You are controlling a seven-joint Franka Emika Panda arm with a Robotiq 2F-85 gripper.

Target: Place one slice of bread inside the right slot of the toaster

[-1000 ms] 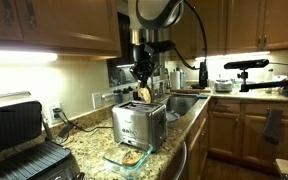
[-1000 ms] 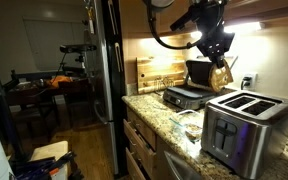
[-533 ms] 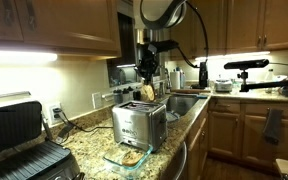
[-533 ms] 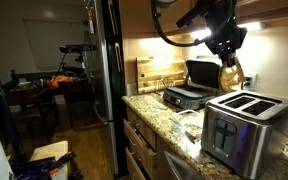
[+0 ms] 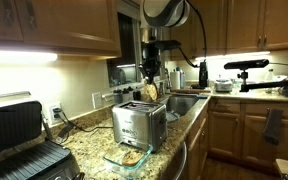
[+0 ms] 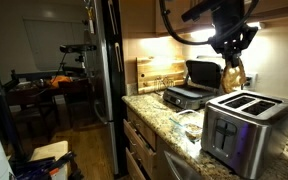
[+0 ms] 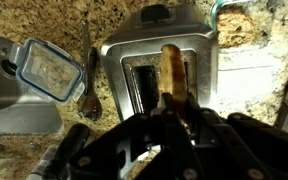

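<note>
My gripper [image 5: 149, 82] is shut on a tan slice of bread [image 5: 150, 91] and holds it edge-down just above the brushed-steel two-slot toaster [image 5: 137, 124]. In the other exterior view the slice [image 6: 233, 77] hangs from the gripper [image 6: 232, 66] above the far end of the toaster [image 6: 246, 128]. In the wrist view the slice [image 7: 172, 70] stands on edge over one dark slot of the toaster [image 7: 160, 62], below the gripper fingers [image 7: 171, 110]. I cannot tell whether it touches the slot.
A glass container with food [image 5: 129, 156] sits in front of the toaster; a clear lid and a spoon [image 7: 89, 92] lie beside it. A black-and-grey grill press [image 5: 19, 140] stands on the granite counter. A sink [image 5: 184, 103] lies beyond.
The gripper has carried the bread sideways along the counter, only a little and still above the toaster, at about the same height.
</note>
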